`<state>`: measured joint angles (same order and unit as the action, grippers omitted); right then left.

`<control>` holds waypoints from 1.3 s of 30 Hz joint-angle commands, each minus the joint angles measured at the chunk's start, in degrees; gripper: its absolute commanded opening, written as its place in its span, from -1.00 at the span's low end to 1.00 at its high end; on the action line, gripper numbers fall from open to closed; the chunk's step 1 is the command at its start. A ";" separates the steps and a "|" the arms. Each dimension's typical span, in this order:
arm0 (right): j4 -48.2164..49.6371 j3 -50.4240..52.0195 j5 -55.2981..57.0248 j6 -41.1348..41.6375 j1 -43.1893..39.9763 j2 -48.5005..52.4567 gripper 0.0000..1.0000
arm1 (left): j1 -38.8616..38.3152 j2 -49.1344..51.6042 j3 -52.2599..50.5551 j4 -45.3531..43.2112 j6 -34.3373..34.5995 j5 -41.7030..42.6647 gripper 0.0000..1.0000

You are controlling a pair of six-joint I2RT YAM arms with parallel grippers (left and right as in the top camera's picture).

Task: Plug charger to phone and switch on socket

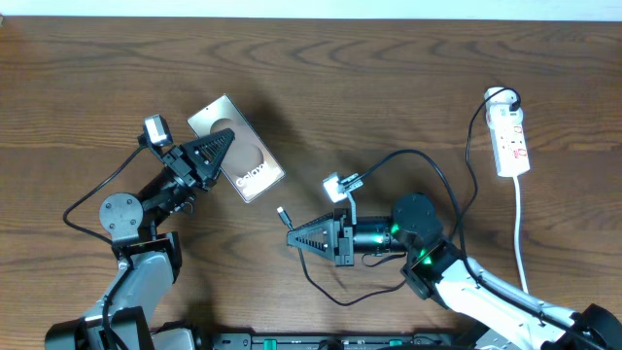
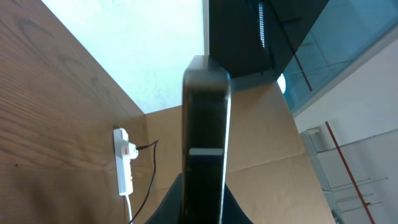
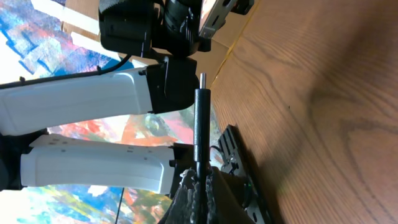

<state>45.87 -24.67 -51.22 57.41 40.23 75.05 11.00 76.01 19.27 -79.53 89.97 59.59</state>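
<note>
Over table (image 1: 408, 68) | left gripper (image 1: 225, 144) clamped on phone (image 1: 255, 171); right gripper (image 1: 292, 239) pinched tight on charger (image 3: 200, 121) just behind connector

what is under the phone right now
The phone is clamped in the left gripper. Only wood table and a dark shadow show around it. The spot directly beneath is covered by the phone itself.

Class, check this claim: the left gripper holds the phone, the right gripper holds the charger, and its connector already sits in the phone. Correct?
No. The overhead view shows the charger's connector apart from the phone, not plugged in. The rest stands.
</note>
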 commanded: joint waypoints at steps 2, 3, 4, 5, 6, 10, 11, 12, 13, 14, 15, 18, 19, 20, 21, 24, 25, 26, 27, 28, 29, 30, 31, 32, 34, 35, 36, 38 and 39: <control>0.26 0.09 5.99 2.40 1.88 0.09 -0.98 | -0.22 -0.44 1.84 -0.94 1.27 -1.14 -0.85; 0.31 0.09 6.34 2.45 1.88 0.09 -0.98 | -0.22 -0.44 1.84 -0.96 1.57 -1.14 -0.85; 0.59 0.09 6.58 2.62 1.88 0.09 -0.98 | -0.24 -0.44 1.84 -0.98 1.92 -1.16 -0.85; 1.25 0.09 6.82 2.82 1.88 0.09 -0.98 | -0.37 -0.44 1.84 -0.98 2.36 -1.11 -0.85; 1.81 0.09 6.80 2.84 1.88 0.09 -0.98 | -0.59 -0.44 1.84 -1.05 2.36 -1.11 -0.85; 3.74 0.09 6.84 3.02 1.88 0.09 -0.98 | -1.90 -0.44 1.84 -3.43 2.51 -0.46 -0.85; 3.89 0.09 6.99 3.02 1.88 0.09 -0.98 | -2.14 -0.44 1.84 -4.02 2.58 -0.31 -0.85; 3.89 0.09 6.99 3.02 1.88 0.09 -0.98 | -2.40 -0.46 1.84 -4.55 2.58 -0.24 -0.85; 3.89 0.09 6.99 3.02 1.88 0.09 -0.98 | -2.56 -0.46 1.84 -4.66 2.73 -0.17 -0.85; 3.89 0.09 6.97 3.04 1.88 0.09 -0.98 | -2.58 -0.46 1.84 -4.66 2.75 -0.15 -0.85; 3.91 0.09 6.97 3.06 1.88 0.09 -0.98 | -2.58 -0.46 1.84 -4.63 2.73 -0.15 -0.85; 4.13 0.09 6.97 3.45 1.88 0.09 -0.98 | -2.71 -0.46 1.84 -4.66 2.99 -0.11 -0.85; 4.17 0.09 6.99 3.45 1.88 0.09 -0.98 | -2.86 -0.46 1.84 -4.66 3.19 -0.11 -0.85; 4.17 0.09 7.04 3.45 1.88 0.09 -0.98 | -3.06 -0.46 1.84 -4.66 3.19 -0.13 -0.85; 4.17 0.09 7.10 3.45 1.88 0.09 -0.98 | -3.30 -0.46 1.84 -4.66 3.19 -0.11 -0.85; 4.31 0.09 7.21 3.45 1.88 0.09 -0.98 | -4.00 -0.46 1.84 -4.66 3.19 -0.13 -0.85; 4.31 0.09 7.21 3.45 1.88 0.09 -0.98 | -4.20 -0.46 1.84 -4.66 3.19 -0.15 -0.85; 4.31 0.09 7.21 3.48 1.88 0.09 -0.98 | -4.39 -0.46 1.84 -4.66 3.17 -0.15 -0.85; 4.31 0.09 7.19 3.48 1.88 0.09 -0.98 | -4.61 -0.46 1.84 -4.66 3.17 -0.15 -0.85; 4.31 0.09 7.21 3.48 1.88 0.09 -0.98 | -4.68 -0.46 1.84 -4.66 3.19 -0.15 -0.85; 4.31 0.09 7.21 3.48 1.88 0.09 -0.98 | -4.72 -0.46 1.84 -4.66 3.19 -0.13 -0.85; 4.31 0.09 7.23 3.48 1.88 0.09 -0.98 | -4.72 -0.46 1.84 -4.66 3.19 -0.11 -0.85; 4.31 0.09 7.26 3.48 1.88 0.09 -0.98 | -4.72 -0.46 1.84 -4.66 3.19 -0.11 -0.85; 4.31 0.09 7.30 3.48 1.88 0.09 -0.98 | -4.72 -0.46 1.84 -4.66 3.19 -0.11 -0.85; 4.31 0.09 7.45 3.48 1.88 0.09 -0.98 | -4.72 -0.46 1.84 -4.66 3.19 -0.09 -0.87; 4.28 0.09 7.56 3.48 1.88 0.09 -0.98 | -4.72 -0.46 1.84 -4.68 3.19 -0.11 -0.85; 4.28 0.09 7.61 3.45 1.88 0.09 -0.98 | -4.72 -0.46 1.84 -4.68 3.28 -0.09 -0.85; 4.26 0.09 7.61 3.37 1.88 0.09 -0.98 | -4.72 -0.46 1.84 -4.74 3.37 -0.11 -0.85; 4.24 0.09 7.58 2.75 1.88 0.09 -0.98 | -4.70 -0.46 1.84 -4.96 3.34 -0.11 -0.85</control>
<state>49.98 -24.67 -44.53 60.58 41.85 75.05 6.52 76.01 19.27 -83.00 93.01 59.64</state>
